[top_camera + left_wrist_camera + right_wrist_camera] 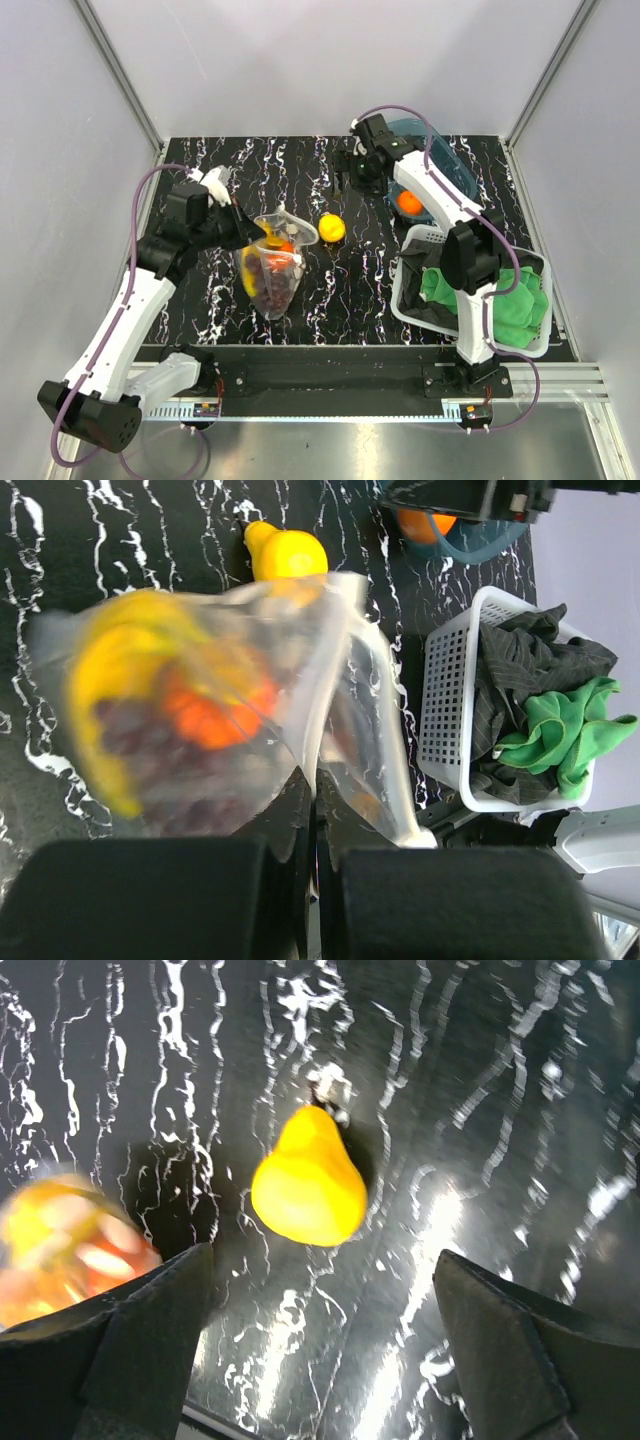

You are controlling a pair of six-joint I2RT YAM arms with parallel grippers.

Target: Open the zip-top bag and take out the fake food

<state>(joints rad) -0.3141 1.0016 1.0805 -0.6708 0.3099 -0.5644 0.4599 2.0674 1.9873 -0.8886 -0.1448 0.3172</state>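
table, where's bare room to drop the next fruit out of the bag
Bare marble lies between the zip-top bag and the white basket, near the front edge, and along the far edge left of the right claw. Crowded: the right side, with the blue tub and basket; the yellow fruit sits mid-table.

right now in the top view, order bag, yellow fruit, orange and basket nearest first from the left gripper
1. bag, pinched in the left gripper
2. yellow fruit, mid-table
3. orange, in the blue tub
4. basket, near right corner
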